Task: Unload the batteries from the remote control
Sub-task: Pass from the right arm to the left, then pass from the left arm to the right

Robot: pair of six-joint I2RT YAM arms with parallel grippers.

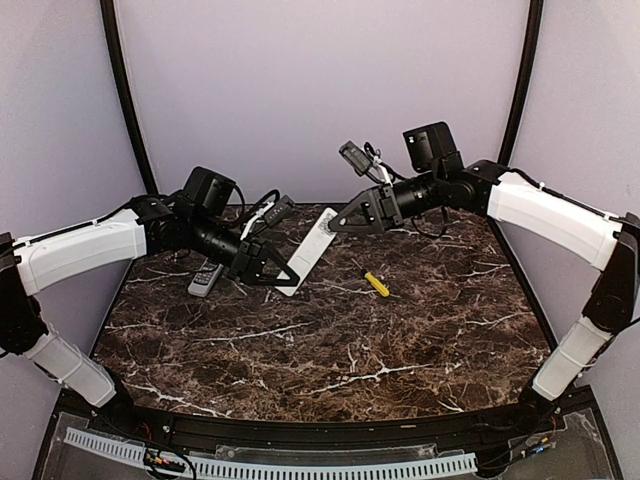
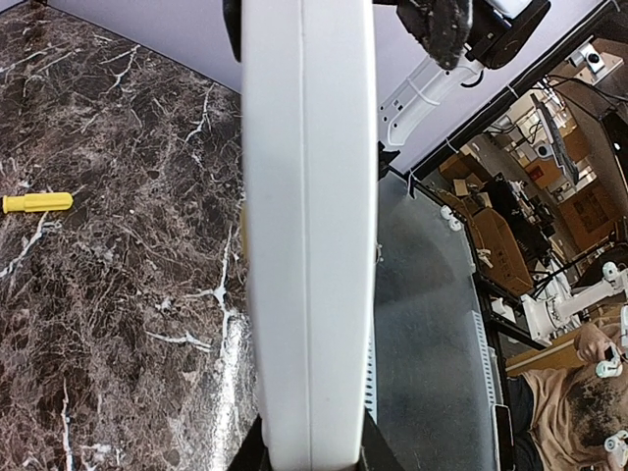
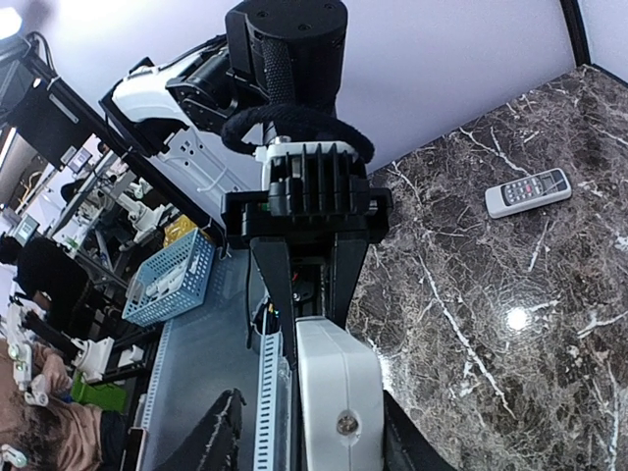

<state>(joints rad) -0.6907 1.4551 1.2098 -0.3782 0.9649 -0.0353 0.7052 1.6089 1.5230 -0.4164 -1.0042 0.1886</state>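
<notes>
Between left fingers (image 3: 278,285), seemingly clamped: remote (image 2: 309,235)

The long white plastic remote control (image 2: 309,235) has a smooth, satin casing with one bright metal screw (image 3: 344,423). The dark brown marble-patterned tabletop (image 1: 330,340) is polished and reflective. The yellow tool handle (image 1: 377,283) is smooth plastic.

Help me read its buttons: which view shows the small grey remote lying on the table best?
The right wrist view: the grey remote lies face up on the table, unobstructed, its button rows visible. The top view shows it small and dim, buttons unreadable. The left wrist view does not show it.
</notes>
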